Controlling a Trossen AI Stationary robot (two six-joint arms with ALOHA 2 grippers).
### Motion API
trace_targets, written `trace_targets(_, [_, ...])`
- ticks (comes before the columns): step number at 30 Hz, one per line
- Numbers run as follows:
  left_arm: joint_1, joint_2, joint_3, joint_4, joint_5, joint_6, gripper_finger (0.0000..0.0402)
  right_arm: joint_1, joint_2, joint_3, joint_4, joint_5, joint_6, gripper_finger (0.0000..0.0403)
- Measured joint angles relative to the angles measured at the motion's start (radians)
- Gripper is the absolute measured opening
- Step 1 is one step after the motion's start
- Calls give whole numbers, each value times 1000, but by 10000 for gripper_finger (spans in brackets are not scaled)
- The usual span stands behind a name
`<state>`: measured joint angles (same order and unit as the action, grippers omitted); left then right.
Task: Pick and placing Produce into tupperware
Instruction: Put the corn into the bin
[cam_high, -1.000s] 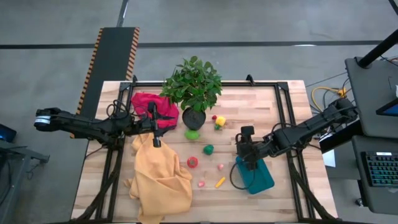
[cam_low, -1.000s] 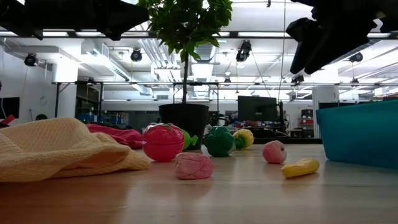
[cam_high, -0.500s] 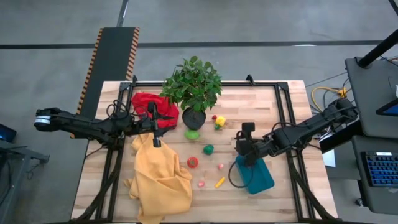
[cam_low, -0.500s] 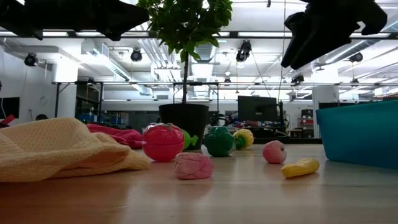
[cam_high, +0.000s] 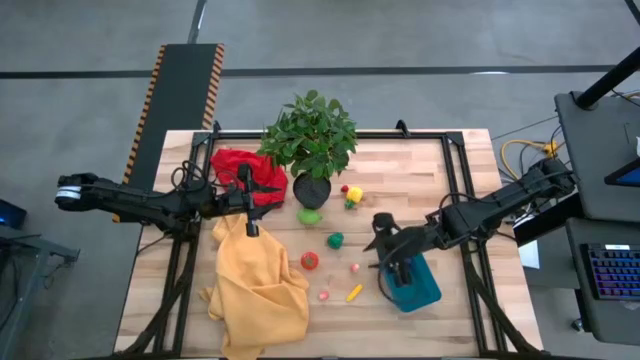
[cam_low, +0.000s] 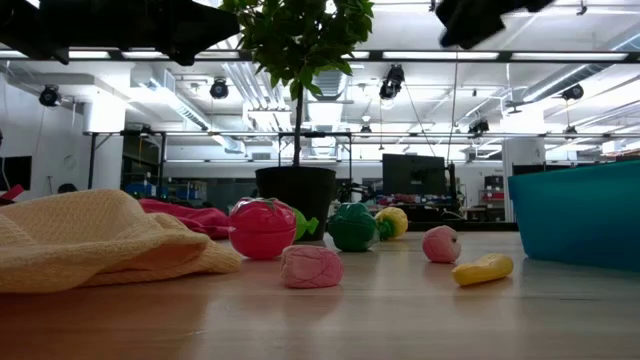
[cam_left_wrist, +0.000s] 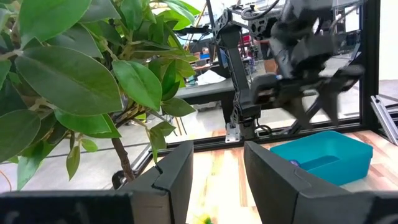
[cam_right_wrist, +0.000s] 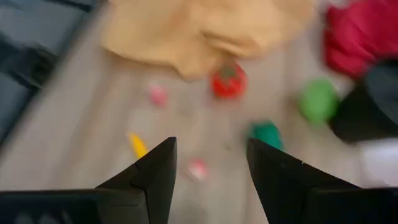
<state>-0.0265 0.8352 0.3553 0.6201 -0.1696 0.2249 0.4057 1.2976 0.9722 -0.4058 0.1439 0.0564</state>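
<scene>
The produce lies on the table's middle: red tomato (cam_high: 310, 260), dark green piece (cam_high: 335, 240), light green piece (cam_high: 309, 215), yellow-and-red piece (cam_high: 351, 193), two small pink pieces (cam_high: 354, 268) (cam_high: 324, 295), and a yellow piece (cam_high: 353, 292). The teal tupperware (cam_high: 412, 285) stands on its base right of them. My right gripper (cam_right_wrist: 211, 162) is open and hovers above the table at the tupperware's left far corner (cam_high: 383, 238), looking down on the tomato (cam_right_wrist: 228, 83). My left gripper (cam_left_wrist: 217, 165) is open and waits by the potted plant (cam_high: 248, 205).
A potted plant (cam_high: 312, 145) stands at the table's far middle. A red cloth (cam_high: 240, 170) lies beside it and a crumpled yellow cloth (cam_high: 258, 280) covers the near left. Bare wood shows between the produce and the tupperware (cam_low: 575, 215).
My right gripper has risen a little and turned, still at the tupperware's left far corner; in the low view it has climbed almost out of the picture's top. The produce and the tupperware have stayed in place.
</scene>
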Motion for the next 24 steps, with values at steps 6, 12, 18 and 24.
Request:
trace_targets(6, [0,1,0,0,0,0,129,0,1,-5,88,-73,-31,187])
trace_targets(12, [0,2,6,2,0,-7,129,0,39,-29,146,-72,-47,187])
trace_targets(18, [0,77,10,124,42,-11,129,0,115,-29,153,-71,-101,187])
trace_targets(24, [0,159,11,221,75,5,129,0,162,-28,153,-65,-98,187])
